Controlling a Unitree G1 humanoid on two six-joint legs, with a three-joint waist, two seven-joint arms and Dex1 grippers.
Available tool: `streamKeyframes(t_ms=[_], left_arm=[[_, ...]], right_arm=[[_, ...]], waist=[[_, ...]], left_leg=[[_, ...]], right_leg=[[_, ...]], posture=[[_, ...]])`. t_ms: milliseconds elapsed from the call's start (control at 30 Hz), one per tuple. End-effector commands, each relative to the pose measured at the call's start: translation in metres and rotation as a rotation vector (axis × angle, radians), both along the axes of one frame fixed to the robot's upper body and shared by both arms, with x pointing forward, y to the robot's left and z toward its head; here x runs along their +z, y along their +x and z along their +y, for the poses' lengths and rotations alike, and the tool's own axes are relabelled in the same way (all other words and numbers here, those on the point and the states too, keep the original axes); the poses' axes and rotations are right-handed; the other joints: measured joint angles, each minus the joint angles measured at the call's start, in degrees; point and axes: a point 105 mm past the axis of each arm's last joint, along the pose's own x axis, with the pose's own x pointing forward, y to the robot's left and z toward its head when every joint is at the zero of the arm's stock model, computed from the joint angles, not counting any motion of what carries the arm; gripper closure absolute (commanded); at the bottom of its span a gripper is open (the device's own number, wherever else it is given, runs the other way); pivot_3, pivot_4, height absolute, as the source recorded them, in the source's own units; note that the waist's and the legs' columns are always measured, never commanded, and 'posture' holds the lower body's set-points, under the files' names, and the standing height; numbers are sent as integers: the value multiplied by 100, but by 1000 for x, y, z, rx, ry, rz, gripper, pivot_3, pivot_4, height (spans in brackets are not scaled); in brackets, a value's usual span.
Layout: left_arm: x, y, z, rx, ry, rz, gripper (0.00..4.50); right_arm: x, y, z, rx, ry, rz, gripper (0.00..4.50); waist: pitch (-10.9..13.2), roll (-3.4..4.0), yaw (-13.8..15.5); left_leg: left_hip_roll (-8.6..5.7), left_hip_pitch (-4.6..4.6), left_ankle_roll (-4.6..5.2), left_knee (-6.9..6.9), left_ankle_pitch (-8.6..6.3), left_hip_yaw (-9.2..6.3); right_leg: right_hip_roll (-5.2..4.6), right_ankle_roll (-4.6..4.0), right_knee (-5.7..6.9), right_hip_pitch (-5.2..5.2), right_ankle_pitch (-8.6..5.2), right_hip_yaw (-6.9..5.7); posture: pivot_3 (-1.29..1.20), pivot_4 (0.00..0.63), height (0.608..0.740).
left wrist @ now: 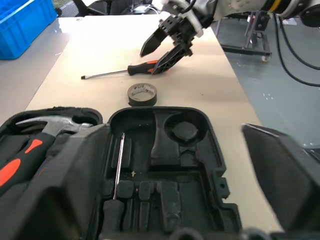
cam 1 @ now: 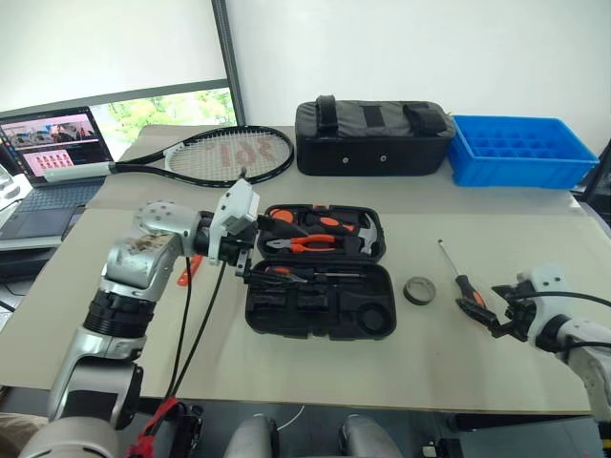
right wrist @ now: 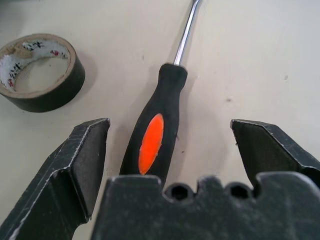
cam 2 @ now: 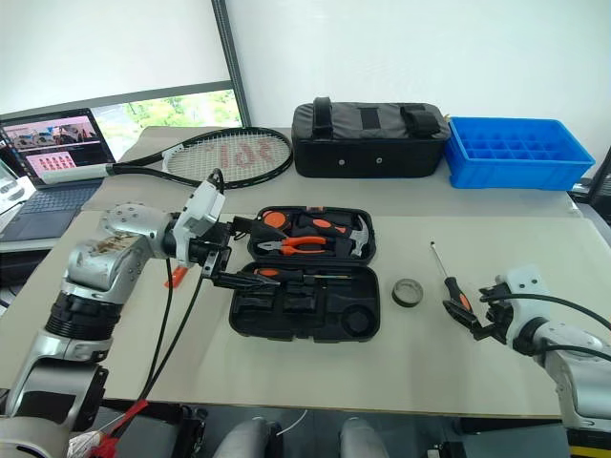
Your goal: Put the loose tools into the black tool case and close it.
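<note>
The black tool case [cam 1: 286, 313] lies open in the middle of the table. Pliers and a hammer [left wrist: 55, 125] sit in its far half, and a thin screwdriver [left wrist: 119, 165] rests in a slot of the near half. My left gripper [cam 2: 246, 253] hovers open over the case's left edge, holding nothing. To the right of the case lie a dark tape roll [cam 1: 419, 290] and an orange-and-black screwdriver [cam 1: 465, 284]. My right gripper [right wrist: 170, 125] is open, low over the table, with one finger on each side of that screwdriver's handle [right wrist: 155, 130].
A tennis racket [cam 1: 215, 155], a black fabric bag [cam 1: 372, 136] and a blue crate [cam 1: 520, 150] line the far side of the table. A laptop [cam 1: 52, 153] stands at the far left. A small orange thing [cam 2: 177, 277] shows beside my left forearm.
</note>
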Motion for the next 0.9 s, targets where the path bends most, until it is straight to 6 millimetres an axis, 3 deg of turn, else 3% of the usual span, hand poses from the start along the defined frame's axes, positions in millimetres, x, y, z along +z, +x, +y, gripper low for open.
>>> streamKeyframes(t_ms=[33,200,267,467,567,600,700,900], left_arm=[[16,-4,5,17,56,-66,0],[16,-8,13,66,88,-64,0],[17,-12,16,89,78,-52,0],[24,-27,33,202,44,-18,0],[25,-34,40,266,11,8,0],[22,-37,46,302,14,19,0],[13,-45,58,381,28,47,0],[2,-63,78,489,53,78,0]], right_arm=[[6,4,-2,-16,-14,-5,1351],[11,5,-5,-30,-4,-20,3112],[21,9,-4,-32,22,-73,3526],[63,24,23,149,26,-236,3517],[78,31,52,326,16,-289,3517],[81,32,73,457,11,-293,3517],[82,33,113,705,-9,-281,3517],[57,37,152,1063,-136,-222,3517]], waist=[[2,1,-10],[4,-2,1],[5,-1,-2],[25,5,-40],[28,6,-44],[29,6,-41],[31,8,-83],[44,-13,-11]], left_leg=[[0,0,0,0,0,0],[1,-2,0,0,0,-1],[1,-2,0,-1,0,-1],[8,0,0,-3,0,0],[10,2,0,-3,0,0],[11,3,0,-3,0,0],[16,12,0,-7,0,2],[27,19,-1,-10,-1,-4]], right_leg=[[0,-1,1,0,0,0],[0,0,-5,1,0,-1],[-1,0,-6,1,0,-1],[3,3,-2,-3,-2,1],[3,4,-1,-3,-2,1],[3,4,-1,-1,-2,0],[5,3,-1,0,-2,1],[3,-22,-6,-1,12,-10]], posture=[[0,150,707],[0,150,707],[0,150,707],[0,150,707],[0,150,707],[0,150,707],[0,150,707],[0,150,707]])
